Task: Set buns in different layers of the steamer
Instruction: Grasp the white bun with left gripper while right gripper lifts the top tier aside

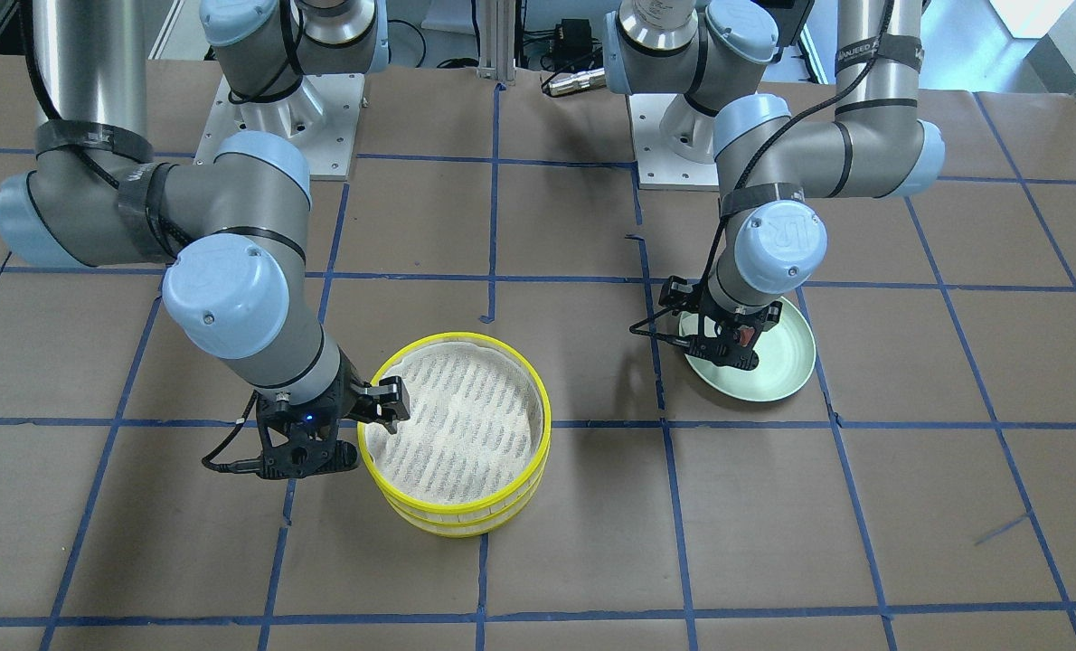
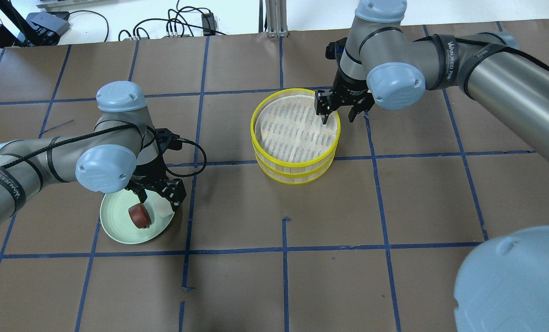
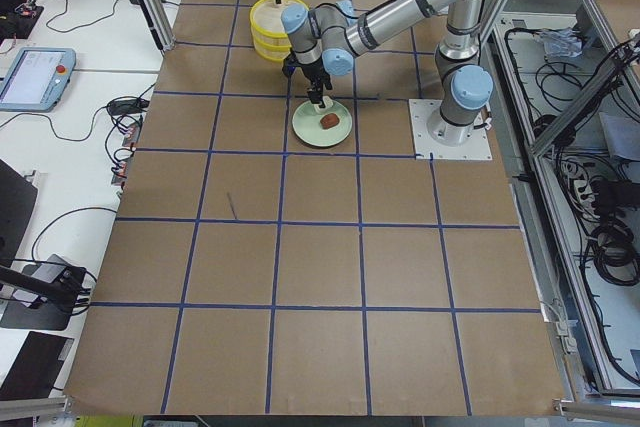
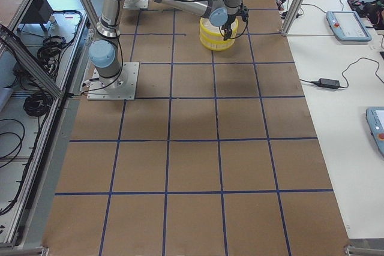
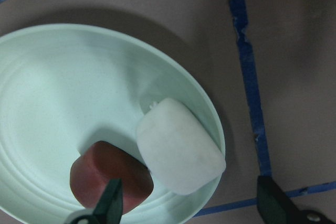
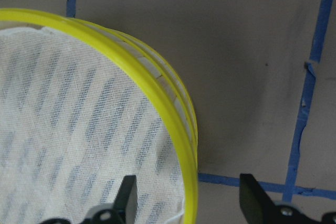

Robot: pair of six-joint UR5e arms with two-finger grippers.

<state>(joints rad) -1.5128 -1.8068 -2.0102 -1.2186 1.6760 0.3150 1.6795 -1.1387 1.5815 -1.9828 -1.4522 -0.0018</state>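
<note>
Two yellow-rimmed steamer layers stand stacked mid-table, the top layer on the lower layer, both without buns. The white bun and the reddish-brown bun lie side by side on a pale green plate. My left gripper is open just above the plate, its fingers either side of the white bun. My right gripper is open and empty at the top layer's rim, one finger inside and one outside.
The brown paper table is marked with a blue tape grid. The plate sits on my left side, the steamer stack nearer my right arm. Both arm bases stand at the table's back edge.
</note>
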